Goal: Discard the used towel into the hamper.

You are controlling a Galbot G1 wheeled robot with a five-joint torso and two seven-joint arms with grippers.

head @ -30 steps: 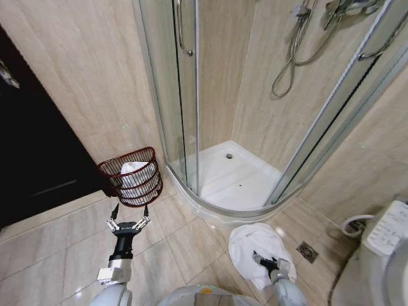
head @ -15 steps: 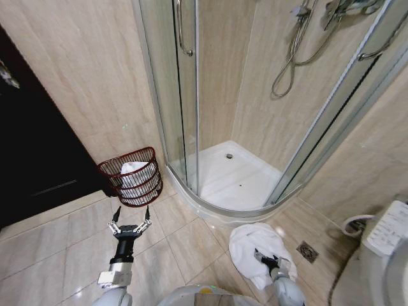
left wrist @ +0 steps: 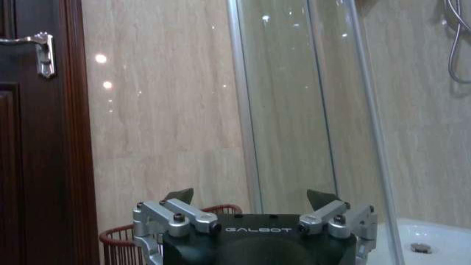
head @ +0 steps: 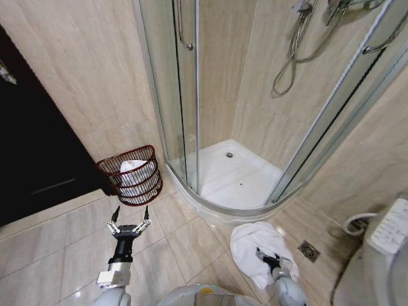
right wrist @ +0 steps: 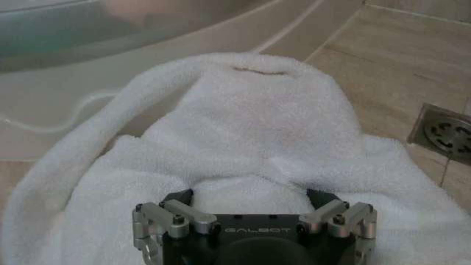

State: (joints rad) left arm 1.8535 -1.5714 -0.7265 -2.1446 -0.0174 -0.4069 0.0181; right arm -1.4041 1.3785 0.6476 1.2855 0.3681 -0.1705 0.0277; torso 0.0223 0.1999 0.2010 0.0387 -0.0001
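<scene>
The used towel [head: 255,241] is white and lies crumpled on the floor tiles in front of the shower tray. My right gripper [head: 268,259] is down on its near part. In the right wrist view the right gripper [right wrist: 254,196] is open, its fingertips [right wrist: 182,196] sunk into the towel [right wrist: 243,127] with a fold of cloth between them. The hamper [head: 150,167], a dark red wire basket with white cloth inside, stands against the wall left of the shower. My left gripper [head: 129,215] hovers open over the tiles just in front of it, with the left gripper [left wrist: 250,194] facing the hamper rim [left wrist: 116,236].
A curved glass shower enclosure [head: 185,95] with a raised white tray [head: 236,178] stands between hamper and towel. A dark wooden door [head: 32,146] is at the left. A floor drain [head: 309,251] and a toilet [head: 382,255] lie to the right.
The head view has shifted slightly. Both grippers hold nearly the same places, the right one still open on the towel.
</scene>
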